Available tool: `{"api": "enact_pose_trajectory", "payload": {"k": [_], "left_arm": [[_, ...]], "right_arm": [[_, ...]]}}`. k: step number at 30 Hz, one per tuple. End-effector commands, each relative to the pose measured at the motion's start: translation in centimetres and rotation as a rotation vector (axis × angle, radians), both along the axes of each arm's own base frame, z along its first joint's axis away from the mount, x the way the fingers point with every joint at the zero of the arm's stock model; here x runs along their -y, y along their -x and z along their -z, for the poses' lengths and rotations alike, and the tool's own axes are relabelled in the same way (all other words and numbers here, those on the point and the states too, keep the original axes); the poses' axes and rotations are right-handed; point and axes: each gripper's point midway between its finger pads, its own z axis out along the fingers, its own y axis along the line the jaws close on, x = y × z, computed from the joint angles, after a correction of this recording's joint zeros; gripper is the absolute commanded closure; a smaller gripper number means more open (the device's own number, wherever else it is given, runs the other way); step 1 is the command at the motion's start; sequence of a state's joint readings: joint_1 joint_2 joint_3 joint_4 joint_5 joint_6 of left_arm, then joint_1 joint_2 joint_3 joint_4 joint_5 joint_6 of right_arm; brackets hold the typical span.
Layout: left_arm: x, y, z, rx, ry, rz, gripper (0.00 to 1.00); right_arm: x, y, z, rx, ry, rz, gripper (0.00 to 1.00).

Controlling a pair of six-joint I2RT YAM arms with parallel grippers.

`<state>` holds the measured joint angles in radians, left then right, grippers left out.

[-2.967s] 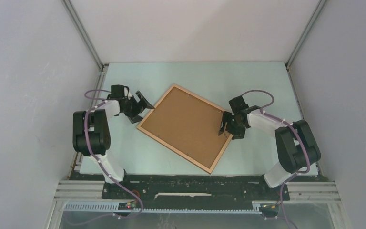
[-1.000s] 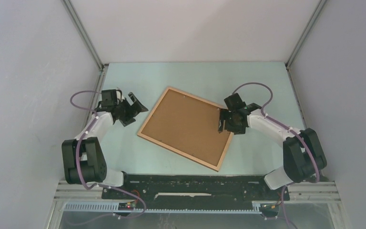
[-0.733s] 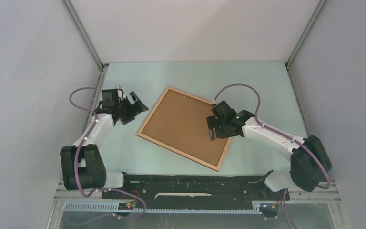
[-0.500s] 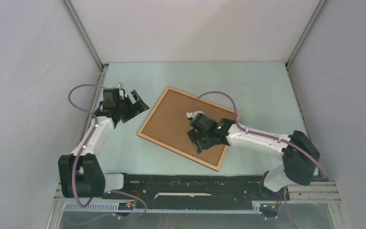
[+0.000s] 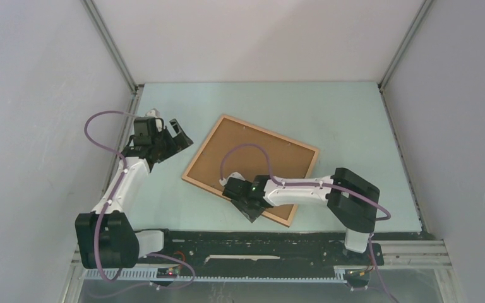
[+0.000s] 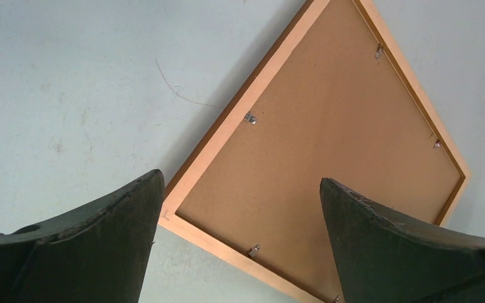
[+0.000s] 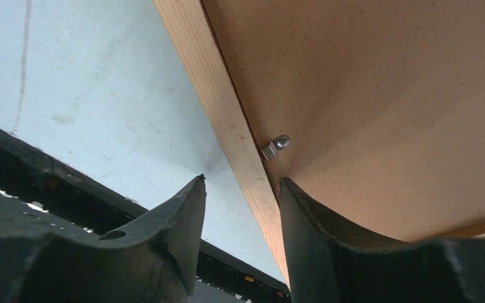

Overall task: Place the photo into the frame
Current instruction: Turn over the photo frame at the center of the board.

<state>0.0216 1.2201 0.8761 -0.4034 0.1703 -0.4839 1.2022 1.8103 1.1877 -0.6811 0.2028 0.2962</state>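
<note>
The frame (image 5: 252, 165) lies face down on the pale green table, its brown fibreboard back up, with small metal clips (image 6: 249, 117) along its rim. The photo is not in view. My left gripper (image 5: 175, 136) hangs open and empty just left of the frame's left corner; in the left wrist view (image 6: 241, 178) the frame (image 6: 328, 158) shows between its fingers. My right gripper (image 5: 247, 205) is low at the frame's near edge. In the right wrist view (image 7: 243, 181) its jaws stand narrowly apart astride the wooden rail (image 7: 227, 120), one finger over the back panel next to a clip (image 7: 276, 146).
The black base rail (image 5: 259, 243) runs along the table's near edge, close under the right gripper, and shows in the right wrist view (image 7: 12, 151). Grey enclosure walls with aluminium posts (image 5: 110, 47) close in the table (image 5: 347, 120) on three sides.
My right gripper has swept from the frame's right edge across its back to its near edge. The frame turned slightly earlier and now lies still. My left gripper has risen and shifted a little sideways.
</note>
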Motion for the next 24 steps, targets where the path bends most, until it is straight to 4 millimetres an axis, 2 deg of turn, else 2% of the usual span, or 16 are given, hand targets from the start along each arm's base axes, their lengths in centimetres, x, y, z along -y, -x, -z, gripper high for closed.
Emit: {"api": "enact_pose_trajectory", "payload": {"k": [1, 5, 9, 14, 18, 20, 21, 24], "left_arm": [[-0.3, -0.7, -1.6, 0.055, -0.030, 0.009, 0.00], [-0.1, -0.7, -1.4, 0.049, -0.023, 0.015, 0.00], [0.1, -0.7, -1.5, 0.052, -0.011, 0.020, 0.00], [0.2, -0.7, -1.5, 0.053, -0.011, 0.026, 0.00], [0.7, -0.6, -1.4, 0.050, 0.014, 0.043, 0.00], [1.6, -0.2, -1.2, 0.022, 0.083, 0.054, 0.00], [2.5, 0.2, -1.4, 0.009, 0.138, 0.073, 0.00], [4.1, 1.6, -2.2, 0.001, 0.255, 0.075, 0.00]], "right_arm": [[0.2, -0.4, -0.4, 0.057, 0.046, -0.004, 0.47], [0.8, 0.4, 0.5, 0.071, 0.089, -0.018, 0.55], [1.2, 0.1, 1.1, 0.128, 0.130, -0.007, 0.61], [0.4, -0.4, 1.3, 0.160, 0.098, 0.001, 0.70], [-0.3, -0.9, 0.4, 0.162, 0.039, 0.030, 0.87], [-0.6, -1.2, -0.3, 0.157, 0.002, 0.049, 0.97], [-0.7, -1.4, -0.8, 0.152, -0.022, 0.061, 1.00], [-1.3, -2.0, -1.9, 0.110, -0.104, 0.087, 1.00]]}}
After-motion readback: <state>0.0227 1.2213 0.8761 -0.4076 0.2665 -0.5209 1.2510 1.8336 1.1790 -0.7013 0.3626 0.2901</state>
